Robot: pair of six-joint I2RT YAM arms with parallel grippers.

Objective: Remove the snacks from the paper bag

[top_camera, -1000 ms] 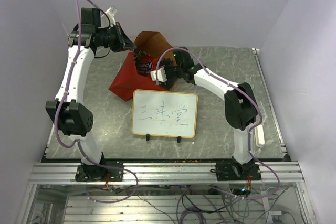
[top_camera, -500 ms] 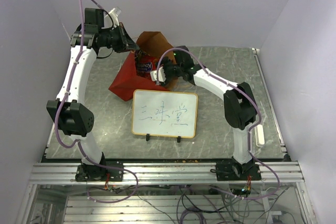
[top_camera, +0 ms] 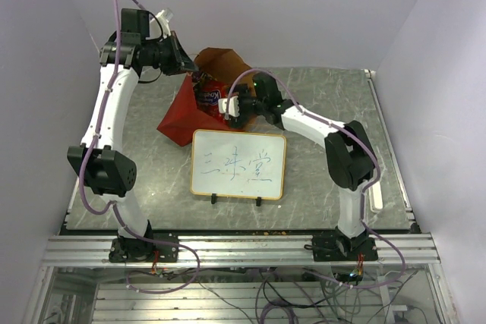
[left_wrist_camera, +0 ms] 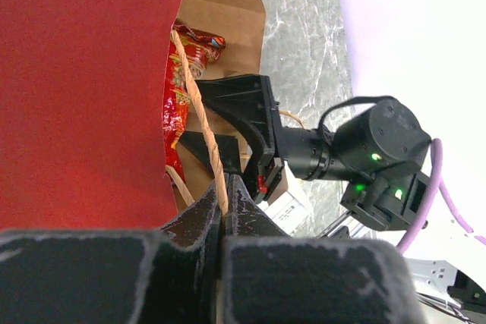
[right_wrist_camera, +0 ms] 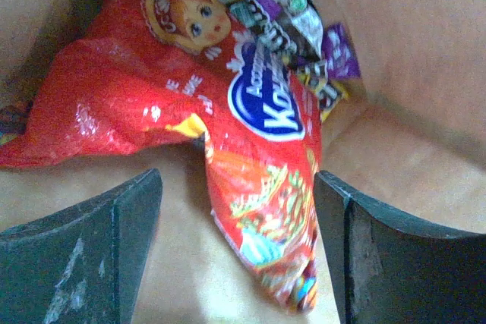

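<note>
Red chip bag (right_wrist_camera: pixel 152 104) and small candy packets (right_wrist_camera: pixel 300 32) inside paper bag (right_wrist_camera: pixel 425 58)

Both arms are built of glossy white tubular links, the left arm (top_camera: pixel 106 115) and the right arm (top_camera: pixel 307 119) alike, joined by chunky black cylindrical joints (top_camera: pixel 101 171). A thin purple cable (top_camera: pixel 85 158) loops along each. The bases (top_camera: pixel 140 248) are black. The left gripper (left_wrist_camera: pixel 225 191) has grainy matte black fingers (left_wrist_camera: pixel 190 225); the right gripper (right_wrist_camera: pixel 237 180) has dark, scuffed, flat ones. Green lights (left_wrist_camera: pixel 372 158) glow on the right wrist housing.
</note>
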